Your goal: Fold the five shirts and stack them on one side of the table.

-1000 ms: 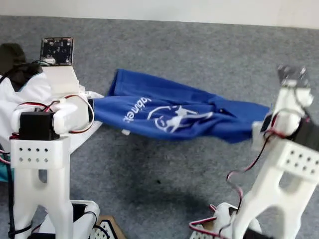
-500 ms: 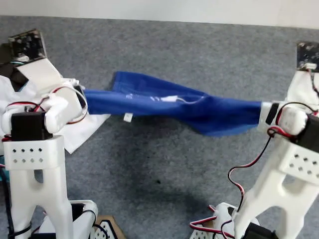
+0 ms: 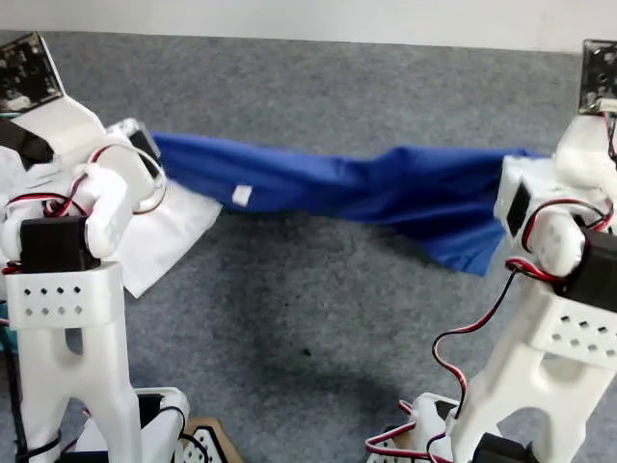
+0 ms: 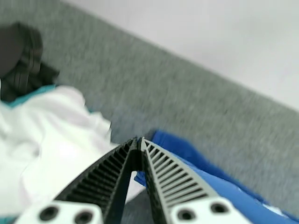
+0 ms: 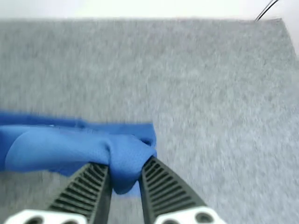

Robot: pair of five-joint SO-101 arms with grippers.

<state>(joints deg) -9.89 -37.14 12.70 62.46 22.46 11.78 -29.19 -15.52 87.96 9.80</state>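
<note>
A blue shirt hangs stretched across the grey table between both arms, a small white tag showing near its left end. My left gripper is shut on the shirt's left end, up by the white shirt pile. My right gripper is shut on a bunched fold of the blue shirt at the right side of the table. In the high view the left arm and the right arm stand far apart with the cloth taut between them.
A white shirt lies spread at the left under the left arm, with a dark garment and a teal edge beyond it. Bare grey carpet covers the table's middle and front. A pale wall runs along the far edge.
Both arms have risen a little, keeping the blue shirt stretched in a long taut band. The printed side has turned out of sight.
</note>
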